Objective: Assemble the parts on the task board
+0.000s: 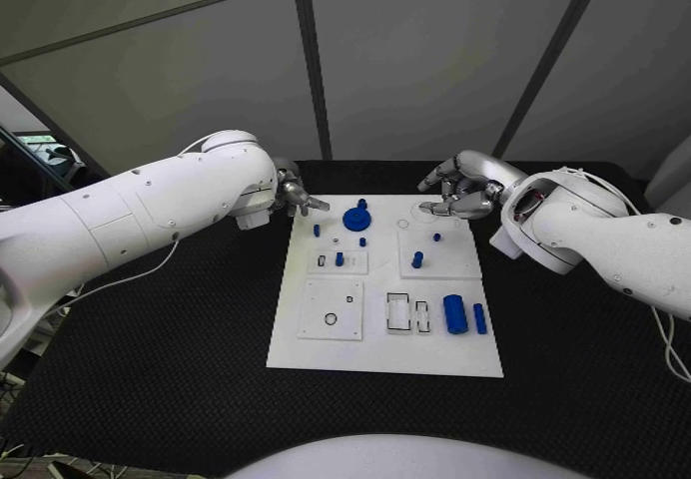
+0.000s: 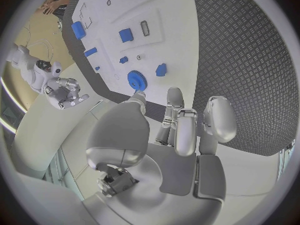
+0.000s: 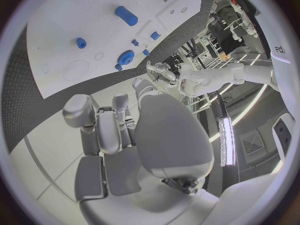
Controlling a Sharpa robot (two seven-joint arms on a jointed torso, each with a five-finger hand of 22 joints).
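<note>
White task board [image 1: 329, 351] mid-table; blue parts [image 1: 455, 313] scattered on it.

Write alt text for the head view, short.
A white task board lies on a black table, carrying small blue parts including a gear and a cylinder. The left hand and right hand hover at its far corners, holding nothing.

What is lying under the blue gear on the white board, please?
The blue gear sits on the task board near its far edge. Whatever is directly beneath it, a peg or a hole, is covered and cannot be seen.
</note>
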